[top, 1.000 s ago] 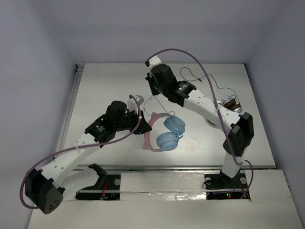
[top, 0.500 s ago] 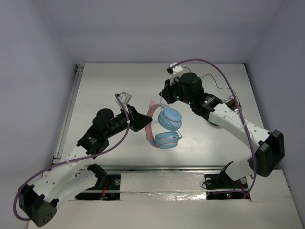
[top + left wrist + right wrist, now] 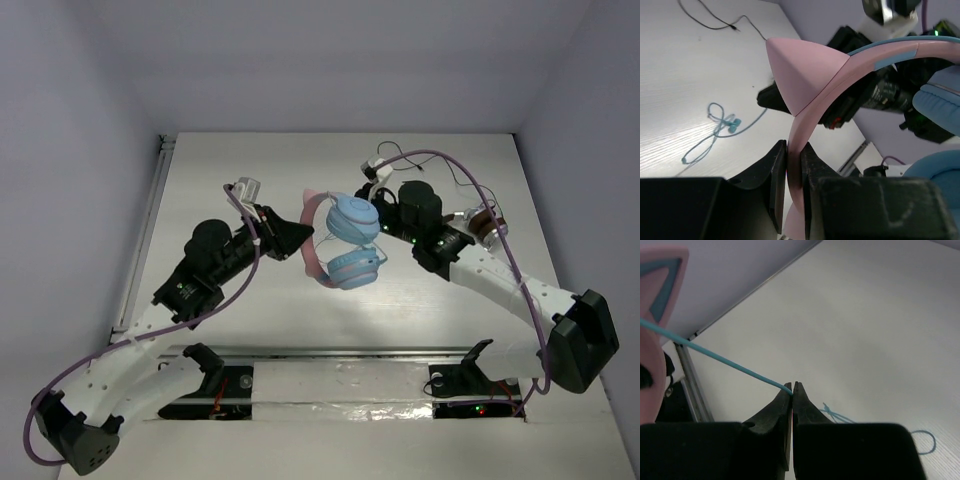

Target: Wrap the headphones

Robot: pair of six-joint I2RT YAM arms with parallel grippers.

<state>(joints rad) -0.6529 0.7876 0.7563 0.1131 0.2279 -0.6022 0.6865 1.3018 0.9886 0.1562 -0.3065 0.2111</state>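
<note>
Headphones (image 3: pixel 345 245) are up off the table (image 3: pixel 250 170), hanging mid-workspace between the two arms.

- Pink headband (image 3: pixel 805 125) is clamped in the left gripper (image 3: pixel 794 165): jaws narrow, pinching the band edge-on just below a cat-ear point (image 3: pixel 800 70).
- From above, the band arcs on the left-arm side. Both ear cups (image 3: pixel 352 217) face the right arm and sit one behind the other, roughly near-to-far.
- Right gripper (image 3: pixel 792 390) is nearly closed, with the thin cable (image 3: pixel 715 357) nipped at the very fingertips.
- From that pinch the cable runs straight and taut, up and left in the right wrist view, back toward the band.
- The rest of the cable (image 3: pixel 722 122) lies looped on the table below. Its plug end is too small to make out.

Key relation, my read: the right arm is nearer the cups and carries the cable, while the left arm only holds the frame. Winding means circling the right tip around the band or cups, across the band's arc.

Materials:
- band: smooth hard plastic, flat strip, cone-shaped ear points
- cups: round, light blue, padded rims
- cable: thin, light blue, rubbery-looking, likely to slip from a tip pinch
- table: matte white with a fine grain

Brown-and-silver headphones (image 3: pixel 483 222) and a black cable (image 3: pixel 715 20) lie farther off, apart from all this.
</note>
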